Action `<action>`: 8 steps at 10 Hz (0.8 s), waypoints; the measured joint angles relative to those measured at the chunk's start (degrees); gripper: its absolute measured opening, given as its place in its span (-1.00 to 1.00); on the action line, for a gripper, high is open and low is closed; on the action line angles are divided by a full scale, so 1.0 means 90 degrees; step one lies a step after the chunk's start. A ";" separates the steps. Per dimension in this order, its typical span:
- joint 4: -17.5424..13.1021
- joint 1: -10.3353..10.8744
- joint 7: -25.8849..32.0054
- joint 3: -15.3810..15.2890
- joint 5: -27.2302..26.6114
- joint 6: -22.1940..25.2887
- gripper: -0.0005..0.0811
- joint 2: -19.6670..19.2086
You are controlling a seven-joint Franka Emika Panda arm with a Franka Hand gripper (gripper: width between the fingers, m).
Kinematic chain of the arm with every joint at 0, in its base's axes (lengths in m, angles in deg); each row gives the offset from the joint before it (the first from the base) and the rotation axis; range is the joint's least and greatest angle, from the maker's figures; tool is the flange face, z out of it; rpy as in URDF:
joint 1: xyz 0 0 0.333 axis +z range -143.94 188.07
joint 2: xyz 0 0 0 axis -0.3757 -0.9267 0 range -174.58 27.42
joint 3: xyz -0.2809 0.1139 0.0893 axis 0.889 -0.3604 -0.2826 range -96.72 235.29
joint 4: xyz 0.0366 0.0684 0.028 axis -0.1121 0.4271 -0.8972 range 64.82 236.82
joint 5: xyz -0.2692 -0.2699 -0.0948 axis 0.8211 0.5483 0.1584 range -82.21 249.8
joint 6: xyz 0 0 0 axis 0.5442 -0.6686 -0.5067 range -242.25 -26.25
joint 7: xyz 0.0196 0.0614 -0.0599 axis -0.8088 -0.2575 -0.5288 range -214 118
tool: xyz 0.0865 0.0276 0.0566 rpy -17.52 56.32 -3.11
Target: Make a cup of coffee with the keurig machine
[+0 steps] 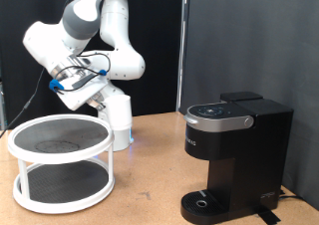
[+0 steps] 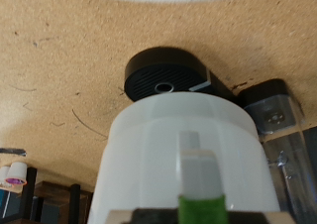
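The black keurig machine (image 1: 234, 145) stands at the exterior view's right with its lid down and its round drip tray (image 1: 204, 200) bare. My gripper (image 1: 100, 103) hangs at the exterior view's left, just above the rim of a white rack, well away from the machine. In the wrist view a white cup (image 2: 188, 145) with a green mark fills the foreground, held close at the fingers. Past it show the drip tray (image 2: 163, 75) and part of the machine (image 2: 267, 100). The white cup is in my gripper.
A white round two-tier rack (image 1: 60, 160) with dark mesh shelves stands at the exterior view's left, below my gripper. The arm's white base (image 1: 120, 120) is right behind it. The wooden tabletop (image 1: 150, 185) lies between the rack and the machine.
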 joint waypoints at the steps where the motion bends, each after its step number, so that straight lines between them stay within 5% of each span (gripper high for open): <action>1: -0.0031 0.0114 -0.0003 -0.0118 -0.0211 -0.0138 -0.81 -0.0069; 8: -0.0308 0.0486 -0.0238 -0.0745 -0.0722 -0.0586 -0.81 -0.0631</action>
